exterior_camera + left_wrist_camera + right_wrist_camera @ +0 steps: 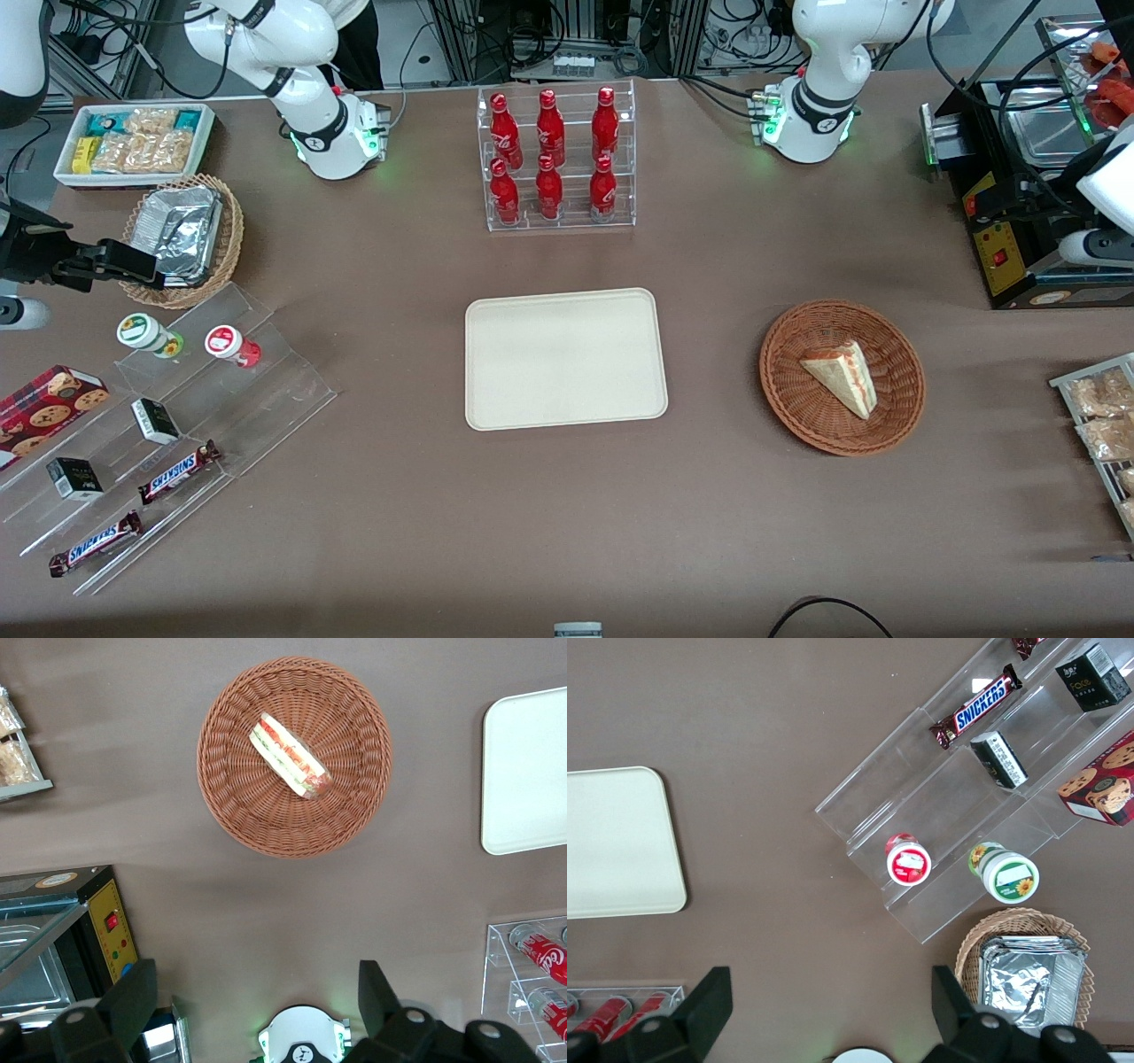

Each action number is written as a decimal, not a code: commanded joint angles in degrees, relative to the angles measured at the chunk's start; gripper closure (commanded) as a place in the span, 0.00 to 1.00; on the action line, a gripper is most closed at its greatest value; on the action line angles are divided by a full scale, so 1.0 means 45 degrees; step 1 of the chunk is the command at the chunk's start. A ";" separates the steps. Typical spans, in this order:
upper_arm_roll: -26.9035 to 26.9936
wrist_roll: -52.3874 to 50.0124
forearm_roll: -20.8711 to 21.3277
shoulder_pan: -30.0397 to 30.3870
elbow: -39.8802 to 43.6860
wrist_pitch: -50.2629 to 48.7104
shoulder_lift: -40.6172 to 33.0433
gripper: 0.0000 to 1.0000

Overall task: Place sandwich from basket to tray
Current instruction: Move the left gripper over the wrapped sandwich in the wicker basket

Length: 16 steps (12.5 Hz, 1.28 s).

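Left wrist view: tool [248,1010] wide open, empty, high above basket [229,815]. I'd descend, straddle sandwich [289,756] across long sides; tray [523,771] at 3 o'clock.

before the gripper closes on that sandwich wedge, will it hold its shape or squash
The sandwich looks like soft white bread with layered filling, so it probably squashes under a firm pinch, and layers may slide apart. It lies loose in the wicker basket, likely light. The open gripper hangs high above the table, apart from it.
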 commanded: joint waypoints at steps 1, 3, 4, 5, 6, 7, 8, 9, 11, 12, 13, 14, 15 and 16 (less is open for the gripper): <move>-0.0093 -0.0038 0.0086 0.0027 0.0112 0.0056 -0.0084 0.00; -0.0073 -0.0057 0.0105 0.0026 0.0034 0.0233 -0.0065 0.00; -0.0073 -0.0057 0.0125 0.0026 -0.0025 0.0389 -0.0007 0.00; -0.0073 -0.0057 0.0125 0.0026 -0.0296 0.0661 -0.0006 0.00; -0.0073 -0.0057 0.0125 0.0026 -0.0589 0.0973 -0.0025 0.00; -0.0073 -0.0057 0.0125 0.0026 -0.0805 0.1170 0.0013 0.00; -0.0054 -0.0057 0.0125 0.0046 -0.1058 0.1443 0.0072 0.00; -0.0054 -0.0057 0.0125 0.0046 -0.1351 0.1774 0.0130 0.00; -0.0054 -0.0057 0.0145 0.0046 -0.1839 0.2457 0.0364 0.00; -0.0073 -0.0057 0.0145 0.0046 -0.2190 0.2983 0.0520 0.00; -0.0073 -0.0077 0.0125 0.0027 -0.2522 0.3452 0.0579 0.00; -0.0073 -0.0077 0.0125 0.0026 -0.2912 0.4056 0.0677 0.00; -0.0073 -0.0096 0.0125 0.0007 -0.3303 0.4623 0.0774 0.00; -0.0073 -0.0155 0.0144 -0.0012 -0.3616 0.5151 0.0853 0.00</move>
